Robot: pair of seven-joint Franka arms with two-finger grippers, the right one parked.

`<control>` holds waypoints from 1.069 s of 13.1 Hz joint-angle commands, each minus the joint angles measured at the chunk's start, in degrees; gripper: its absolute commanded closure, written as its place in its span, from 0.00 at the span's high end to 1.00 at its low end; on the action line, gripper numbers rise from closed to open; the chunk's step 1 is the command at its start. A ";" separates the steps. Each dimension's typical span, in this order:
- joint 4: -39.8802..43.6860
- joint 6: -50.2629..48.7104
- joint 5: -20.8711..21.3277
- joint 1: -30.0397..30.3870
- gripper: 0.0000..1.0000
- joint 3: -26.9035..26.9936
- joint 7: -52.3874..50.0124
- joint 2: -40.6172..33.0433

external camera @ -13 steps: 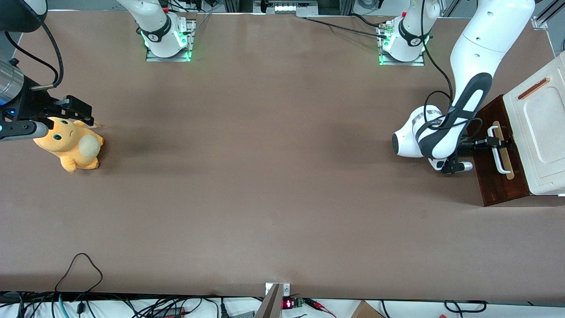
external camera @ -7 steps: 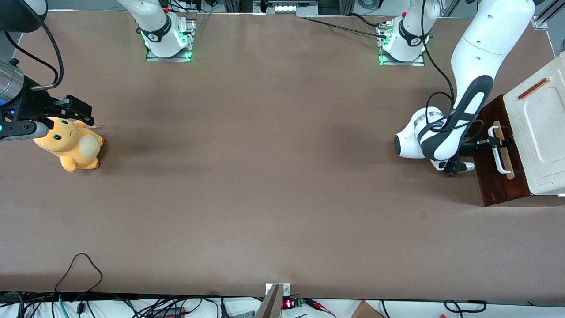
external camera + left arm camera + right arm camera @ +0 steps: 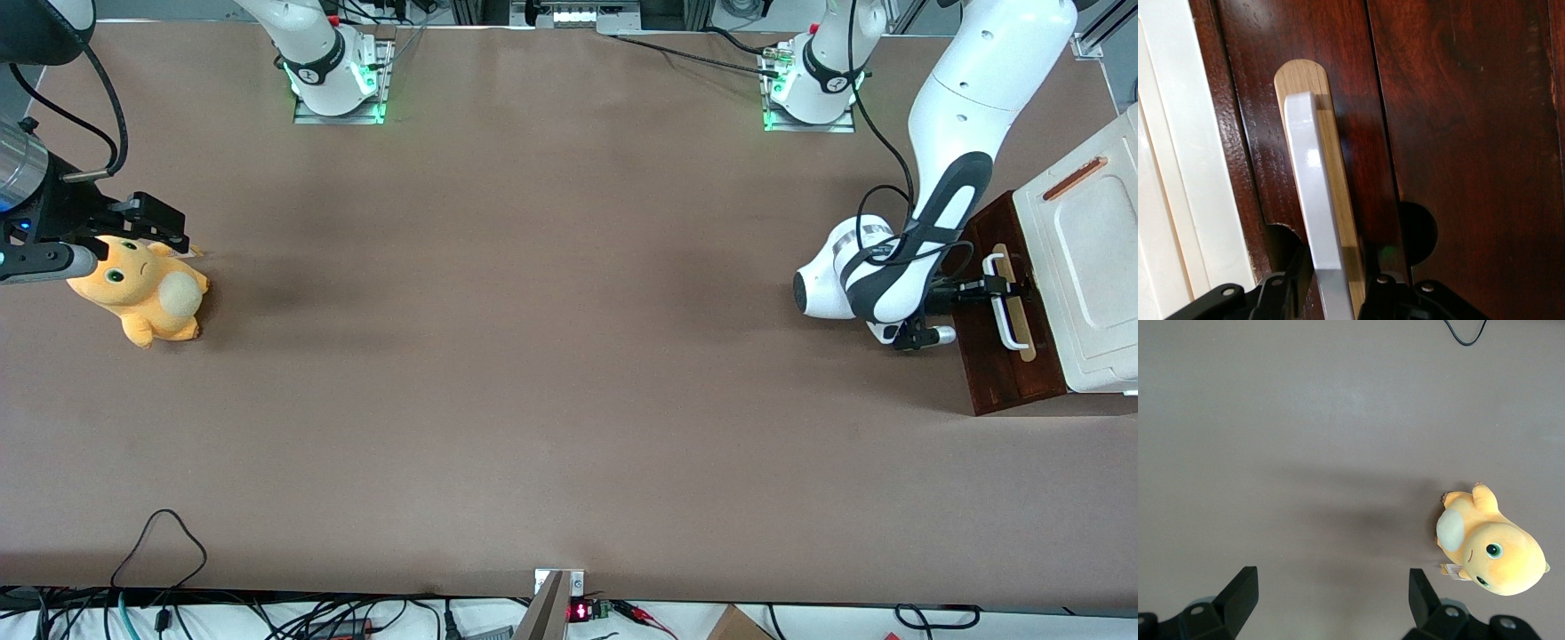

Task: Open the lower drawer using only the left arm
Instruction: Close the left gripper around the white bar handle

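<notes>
My claw sits at the white handle of the lower drawer, one finger on each side of the bar; whether they pinch it I cannot tell. The dark wooden drawer front shows under the cream cabinet top at my end of the worktop.
</notes>
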 commanded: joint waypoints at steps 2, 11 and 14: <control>1.59 -0.81 1.17 -1.16 0.38 0.20 0.04 1.29; 1.50 -0.81 1.08 -0.46 0.35 0.29 0.21 1.38; 1.50 -0.81 1.08 -0.37 0.33 0.29 0.21 1.38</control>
